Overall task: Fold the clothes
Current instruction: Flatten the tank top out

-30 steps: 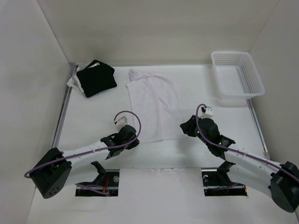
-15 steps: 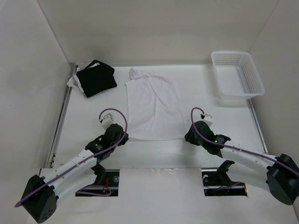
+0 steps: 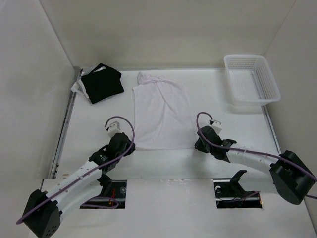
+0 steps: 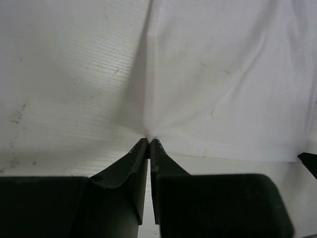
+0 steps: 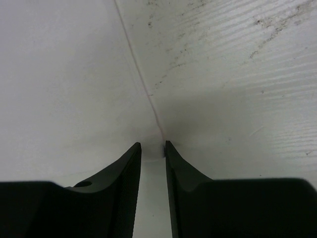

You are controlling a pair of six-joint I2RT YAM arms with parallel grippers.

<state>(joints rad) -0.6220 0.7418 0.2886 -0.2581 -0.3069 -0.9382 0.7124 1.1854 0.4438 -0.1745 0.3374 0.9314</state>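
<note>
Clothes [image 3: 162, 111] flat on desk [image 3: 89, 124]. Left hand [image 4: 149, 141] pinches near-left corner. Right hand [image 5: 152, 145], narrowly parted, straddles near-right hem. Black garment [image 3: 101, 83] well apart.

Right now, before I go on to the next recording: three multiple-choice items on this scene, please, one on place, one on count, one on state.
1. Where is the basket? A far right of the table; B near left; C the middle.
2. How many garments lie on the table? A one; B three; C four.
3. What is the left pincer doing? A hanging wide open; B shut on the near left corner of the white top; C shut on the basket's rim.
Answers: 1 A, the overhead view shows it at the far right corner. 2 B, a white top spread flat and a folded black garment on a folded white one. 3 B, its wrist view shows the tips pinched on the fabric corner.
</note>
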